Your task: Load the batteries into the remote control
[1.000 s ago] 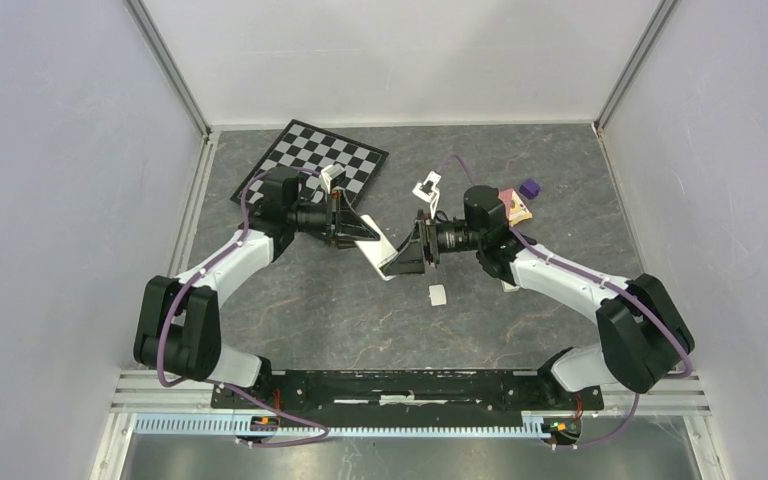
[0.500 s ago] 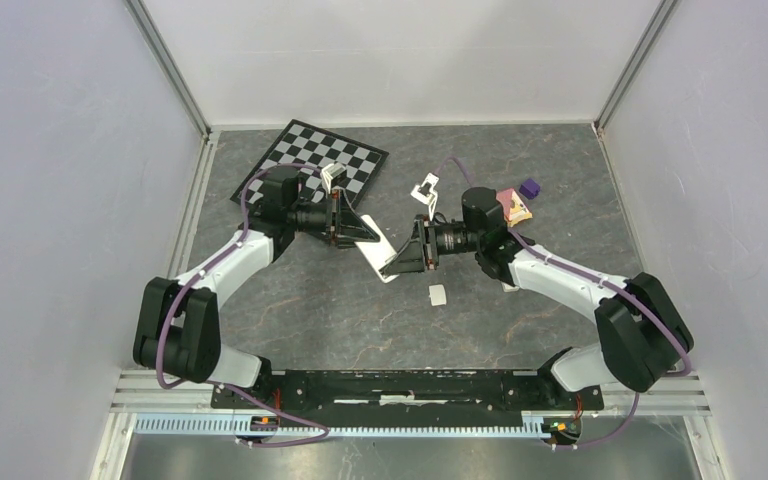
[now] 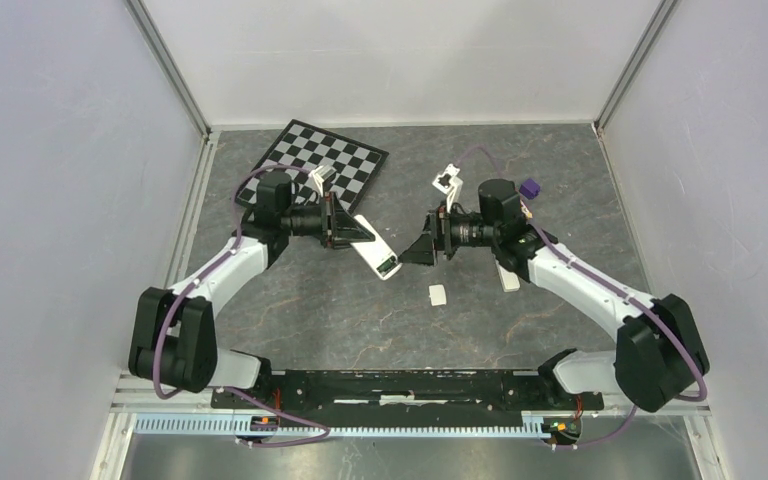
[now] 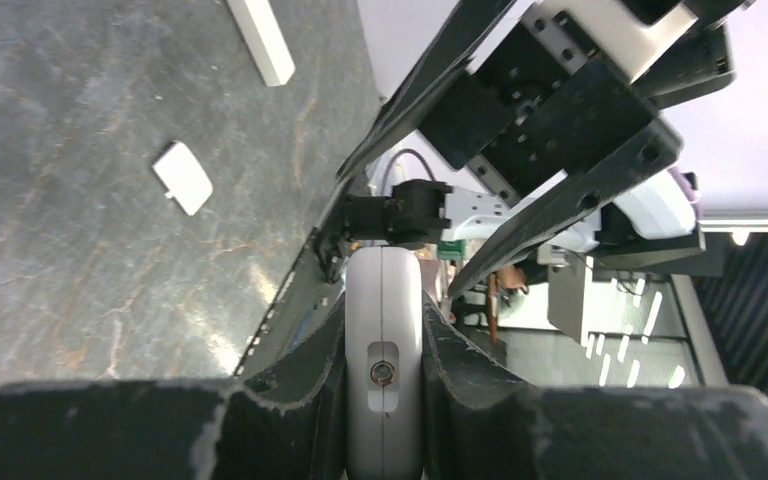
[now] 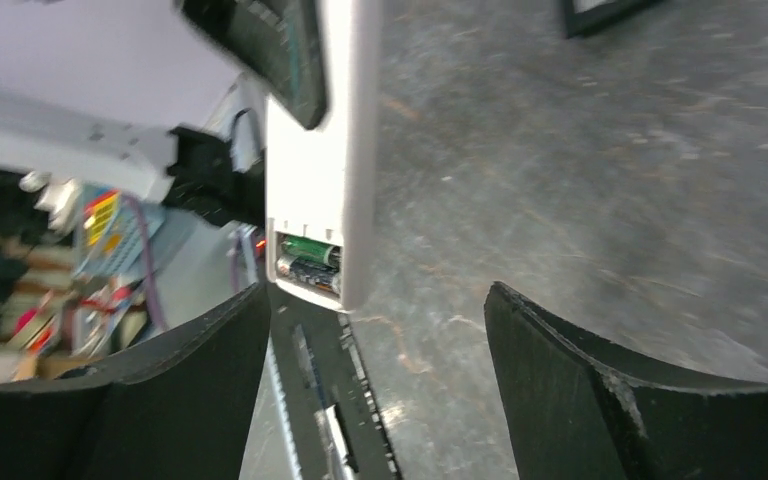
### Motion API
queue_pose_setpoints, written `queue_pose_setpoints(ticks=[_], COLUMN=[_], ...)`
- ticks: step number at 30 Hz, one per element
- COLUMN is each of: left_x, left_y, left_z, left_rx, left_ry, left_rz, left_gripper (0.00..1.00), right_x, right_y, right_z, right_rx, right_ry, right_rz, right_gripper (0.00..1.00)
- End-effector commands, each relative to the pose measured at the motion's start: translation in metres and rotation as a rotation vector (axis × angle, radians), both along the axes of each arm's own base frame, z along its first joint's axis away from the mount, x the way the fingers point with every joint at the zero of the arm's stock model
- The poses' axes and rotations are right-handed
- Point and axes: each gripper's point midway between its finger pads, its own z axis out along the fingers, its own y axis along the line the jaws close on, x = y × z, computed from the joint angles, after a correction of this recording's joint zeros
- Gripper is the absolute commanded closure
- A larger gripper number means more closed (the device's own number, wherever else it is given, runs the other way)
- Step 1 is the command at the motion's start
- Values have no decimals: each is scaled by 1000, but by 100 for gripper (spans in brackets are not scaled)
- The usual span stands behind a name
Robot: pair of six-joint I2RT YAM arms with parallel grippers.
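My left gripper is shut on the white remote control and holds it above the table, its open battery end pointing at the right arm. In the left wrist view the remote sits clamped edge-on between both fingers. The right wrist view shows the remote with its compartment uncovered. Two batteries lie in it side by side, one green-wrapped and one dark. My right gripper hangs open just right of that end, apart from it, with nothing between its fingers.
A small white battery cover lies on the table below the grippers. A thin pale stick lies near the right forearm. A chessboard sits at the back left, and a purple block behind the right wrist.
The right gripper has drawn back to the right, away from the remote's end, and its jaws stand wide. The left gripper still clamps the remote, shifted slightly left.
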Motion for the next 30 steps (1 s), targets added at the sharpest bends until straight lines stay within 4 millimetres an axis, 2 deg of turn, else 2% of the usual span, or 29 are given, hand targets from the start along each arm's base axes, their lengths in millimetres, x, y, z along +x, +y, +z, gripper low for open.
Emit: queue_pose_setpoints(ticks=[1, 4, 7, 11, 15, 20, 24, 30], left_x=[6, 11, 18, 20, 17, 14, 8, 6], left_y=[10, 18, 29, 48, 60, 76, 79, 79], left_z=[-14, -27, -35, -48, -46, -51, -59, -59], left_rx=[70, 120, 136, 185, 185, 199, 192, 181], left_ry=[-146, -179, -186, -187, -227, -238, -199, -190], left_rz=[90, 184, 313, 472, 572, 684, 708, 707], left_gripper=[98, 98, 98, 98, 98, 98, 98, 98], right_x=[31, 46, 49, 48, 37, 16, 2, 1], right_y=[-31, -58, -76, -85, -88, -91, -88, -86], right_z=[-4, -28, -52, -74, -102, -140, -148, -160], right_rx=[-185, -367, -514, -669, -796, -931, -903, -906], right_ry=[-161, -308, -457, -451, -457, -575, -631, -667], right_rz=[-170, -226, -161, -89, 11, 276, 430, 515], right_gripper=[19, 20, 20, 20, 20, 23, 22, 20])
